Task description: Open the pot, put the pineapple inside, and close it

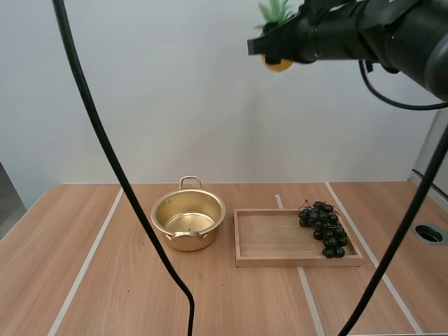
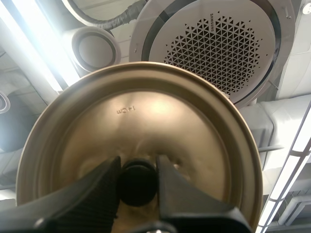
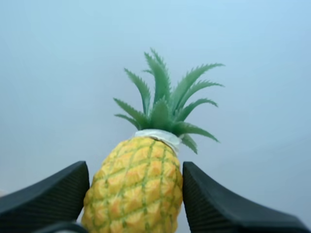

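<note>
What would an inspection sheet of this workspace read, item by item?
Surface: wooden table with pale strips along it.
Job's things: pot open and empty, on the table left of the tray; lid off and lifted; pineapple held high above the table.
Clutter: tray beside the pot, apart from it; grapes on its right end.
Grippers: left gripper shut on the lid's knob; right gripper shut on the pineapple's body, leaves pointing away.
Cables: black ones hang across the high view.
Surroundings: pale wall behind the table.

The pot (image 1: 189, 210) is gold, pineapple (image 3: 133, 189) yellow-checked, grapes (image 1: 324, 229) seemingly black.
</note>
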Controlling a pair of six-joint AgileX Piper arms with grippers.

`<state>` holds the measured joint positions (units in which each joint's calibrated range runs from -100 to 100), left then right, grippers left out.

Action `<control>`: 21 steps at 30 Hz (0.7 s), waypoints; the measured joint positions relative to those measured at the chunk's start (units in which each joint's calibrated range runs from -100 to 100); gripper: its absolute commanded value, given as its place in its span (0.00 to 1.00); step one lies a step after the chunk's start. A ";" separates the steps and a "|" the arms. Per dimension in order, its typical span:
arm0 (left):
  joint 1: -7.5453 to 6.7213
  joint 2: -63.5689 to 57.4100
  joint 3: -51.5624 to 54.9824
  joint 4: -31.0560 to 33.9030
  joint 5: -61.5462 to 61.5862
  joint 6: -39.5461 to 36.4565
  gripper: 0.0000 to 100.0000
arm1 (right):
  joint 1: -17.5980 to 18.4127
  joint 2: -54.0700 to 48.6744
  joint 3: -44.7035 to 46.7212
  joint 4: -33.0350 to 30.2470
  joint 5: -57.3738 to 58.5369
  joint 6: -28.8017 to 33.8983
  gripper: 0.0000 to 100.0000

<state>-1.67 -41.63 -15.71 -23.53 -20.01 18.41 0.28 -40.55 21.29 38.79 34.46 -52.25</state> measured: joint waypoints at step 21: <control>0.00 -0.58 0.00 0.00 0.00 0.21 0.00 | -4.26 -9.88 12.47 -15.42 -6.65 16.82 0.00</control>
<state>-1.67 -42.21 -15.71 -23.53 -20.01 18.62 -3.98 -50.43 33.76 23.37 27.82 -35.43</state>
